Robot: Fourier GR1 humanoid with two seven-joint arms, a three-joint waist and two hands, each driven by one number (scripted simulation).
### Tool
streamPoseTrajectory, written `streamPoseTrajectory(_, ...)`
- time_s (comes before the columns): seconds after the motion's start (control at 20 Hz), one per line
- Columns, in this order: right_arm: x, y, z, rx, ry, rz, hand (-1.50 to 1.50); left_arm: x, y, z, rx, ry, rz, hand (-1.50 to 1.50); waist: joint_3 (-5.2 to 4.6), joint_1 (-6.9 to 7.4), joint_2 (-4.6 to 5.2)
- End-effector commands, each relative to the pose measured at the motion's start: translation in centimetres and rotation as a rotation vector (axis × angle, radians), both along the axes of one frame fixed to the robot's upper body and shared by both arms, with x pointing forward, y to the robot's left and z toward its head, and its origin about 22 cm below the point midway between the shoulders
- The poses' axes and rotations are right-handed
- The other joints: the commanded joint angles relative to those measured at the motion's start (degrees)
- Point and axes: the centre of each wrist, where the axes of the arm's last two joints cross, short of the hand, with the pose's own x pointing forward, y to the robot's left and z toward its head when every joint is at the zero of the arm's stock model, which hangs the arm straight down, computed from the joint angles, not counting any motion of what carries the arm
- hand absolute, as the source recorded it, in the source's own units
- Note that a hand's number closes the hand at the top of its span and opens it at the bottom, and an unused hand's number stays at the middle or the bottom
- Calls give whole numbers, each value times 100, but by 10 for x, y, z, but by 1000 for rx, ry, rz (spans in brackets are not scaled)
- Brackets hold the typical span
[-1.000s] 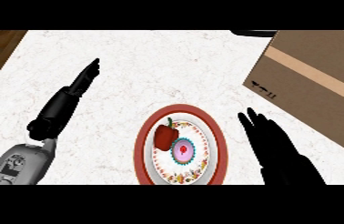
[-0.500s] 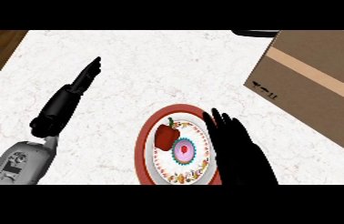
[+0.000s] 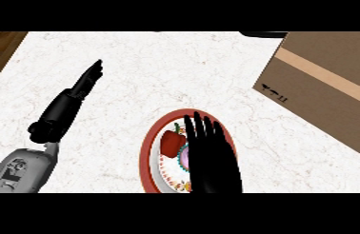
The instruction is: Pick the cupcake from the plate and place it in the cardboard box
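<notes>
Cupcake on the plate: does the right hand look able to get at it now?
Probably yes. The right hand hovers open right above the cupcake on the plate, hiding most of it. The red fruit lies close beside the cupcake and could crowd the fingers.

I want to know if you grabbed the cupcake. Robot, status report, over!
Right hand open over the plate. Left hand open, resting at left. Cupcake on plate, mostly hidden under right hand. Red fruit beside it; box upper right.
</notes>
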Motion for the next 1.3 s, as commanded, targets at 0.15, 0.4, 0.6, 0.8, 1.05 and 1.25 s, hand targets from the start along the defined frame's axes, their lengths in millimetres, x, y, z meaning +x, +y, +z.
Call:
streamPoseTrajectory(0.15, 4, 27, -8, -211, 61, -196, -150, 0, 4, -4, -3, 8, -4, 0, 15, -24, 0)
streamPoseTrajectory(0.4, 21, 27, -7, -258, 72, -221, -150, -5, -10, -5, 7, 1, -14, 0, 22, 1, 2)
streamPoseTrajectory(0.6, 25, 30, -18, -297, 82, -235, -150, 1, -10, 9, 6, 2, -10, 0, 25, 16, 5)
streamPoseTrajectory(0.8, 28, 29, -20, -299, 95, -246, -150, -10, 4, -6, -2, 4, -11, 0, 25, 37, 8)
streamPoseTrajectory(1.05, 21, 31, -32, -276, 132, -232, -150, -6, 2, -5, -3, 8, -17, 0, 31, 1, 19)
streamPoseTrajectory(1.25, 23, 35, -45, -255, 149, -232, -150, -4, 2, -2, 5, 3, -20, 0, 32, 46, 34)
